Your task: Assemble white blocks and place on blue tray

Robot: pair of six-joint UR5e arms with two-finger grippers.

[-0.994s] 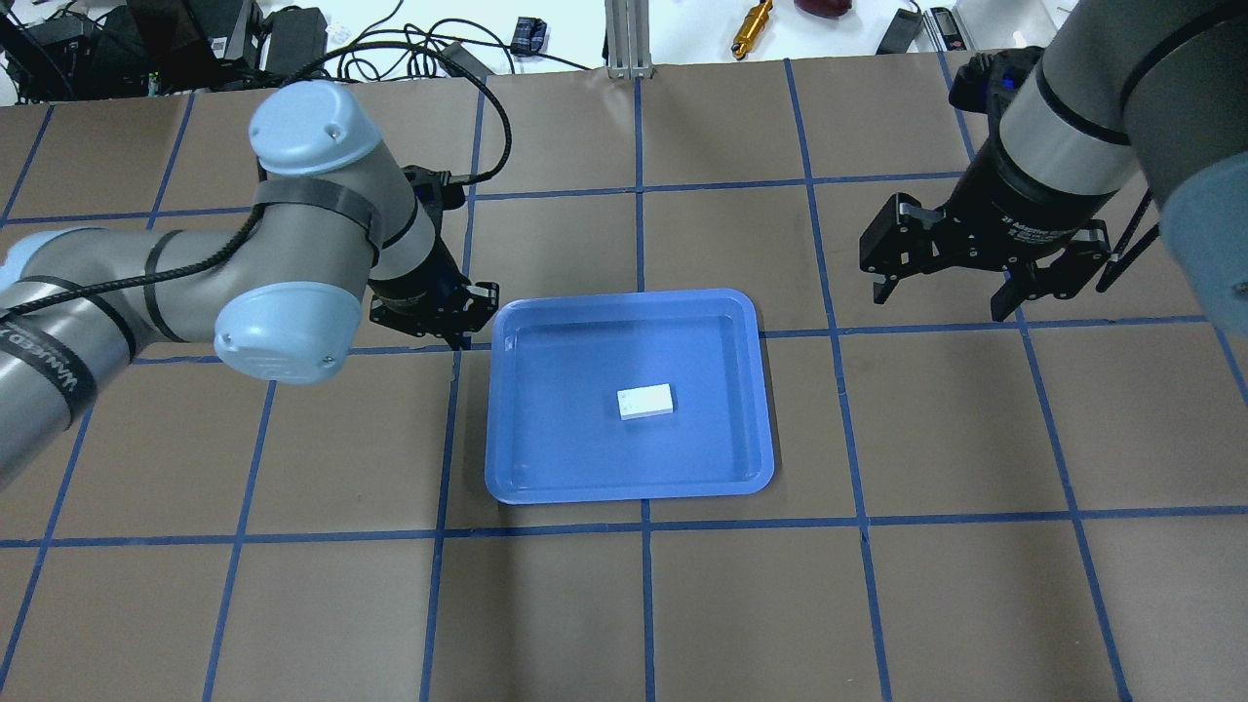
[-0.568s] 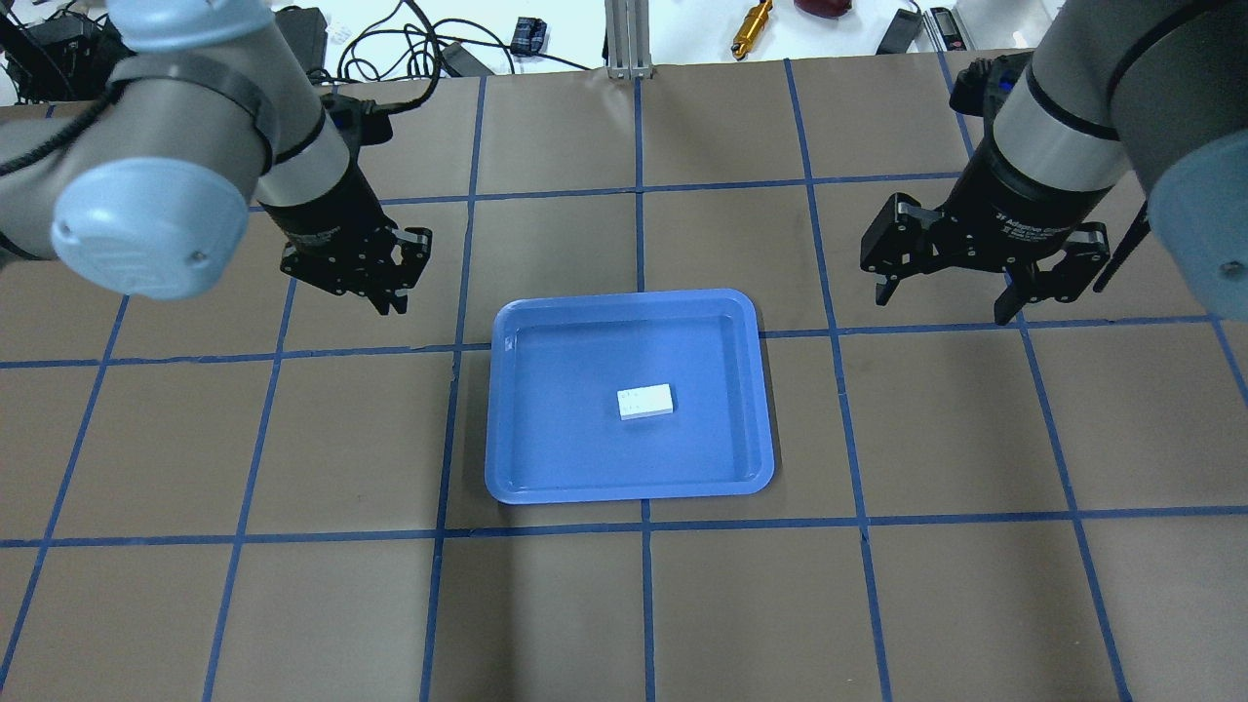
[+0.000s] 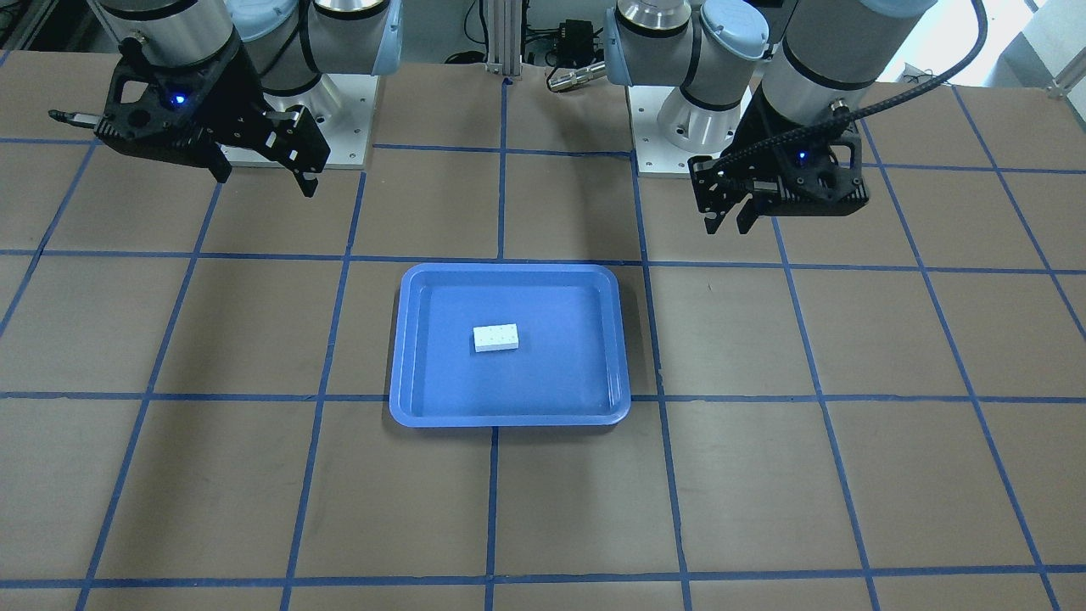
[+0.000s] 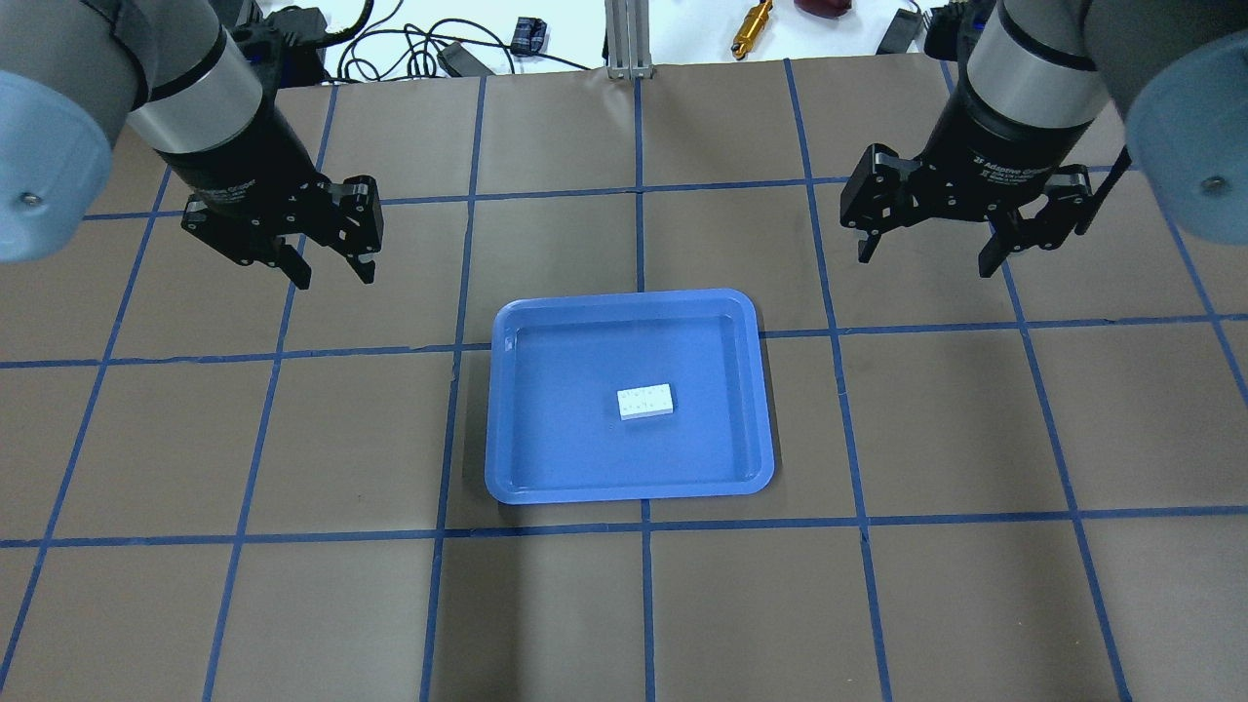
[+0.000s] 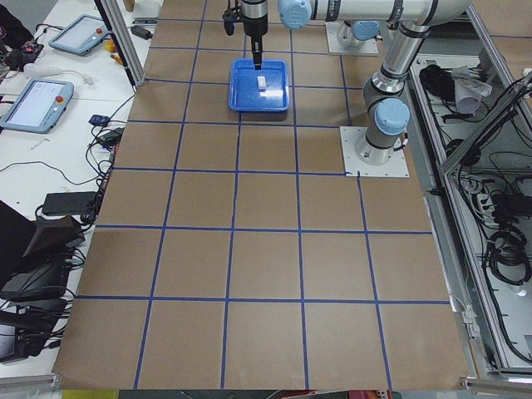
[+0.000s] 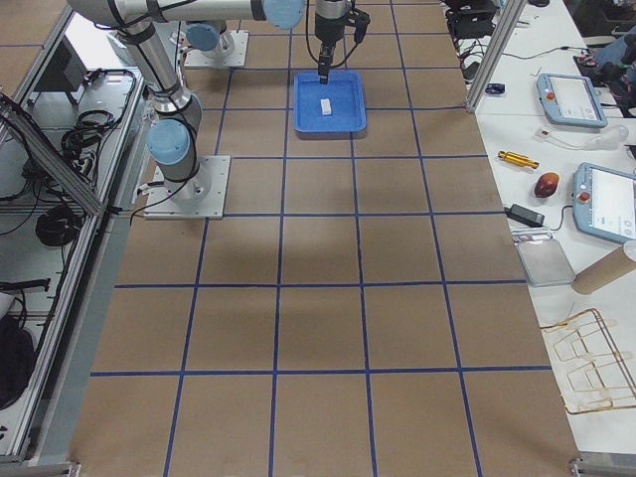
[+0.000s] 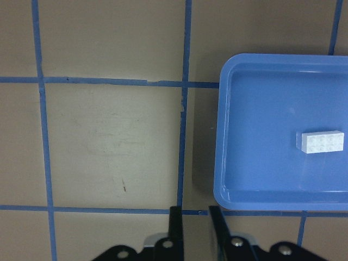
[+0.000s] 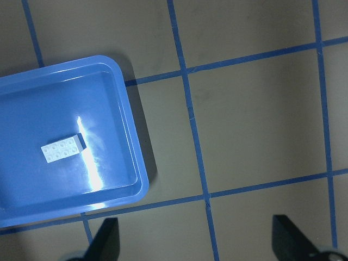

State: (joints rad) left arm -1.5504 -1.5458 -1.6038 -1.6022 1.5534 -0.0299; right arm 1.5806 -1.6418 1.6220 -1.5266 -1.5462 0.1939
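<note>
Overhead exterior view: the white blocks (image 4: 645, 401), small studded plastic pieces joined into one rectangular brick, lie studs up on the floor of the shallow, rectangular, round-cornered plastic blue tray (image 4: 624, 295). The brick sits slightly right of the tray's centre, clear of every rim, with its long side roughly parallel to the tray's long side. Nothing touches it.

The tray rests flat on the brown paper-covered desk (image 4: 926, 429), across a crossing of the blue tape lines (image 4: 858, 409) that mark a grid on the desk.

The left end effector (image 4: 334, 278) hangs above the desk beyond the tray's far left corner, well apart from the tray. Its fingers stand about half open with nothing between them; the left wrist view confirms the gap.

The right end effector (image 4: 923, 263) hangs above the desk beyond the tray's far right corner, also well apart from it. Its fingers are spread wide and hold nothing.

Both point downward at the desk.
</note>
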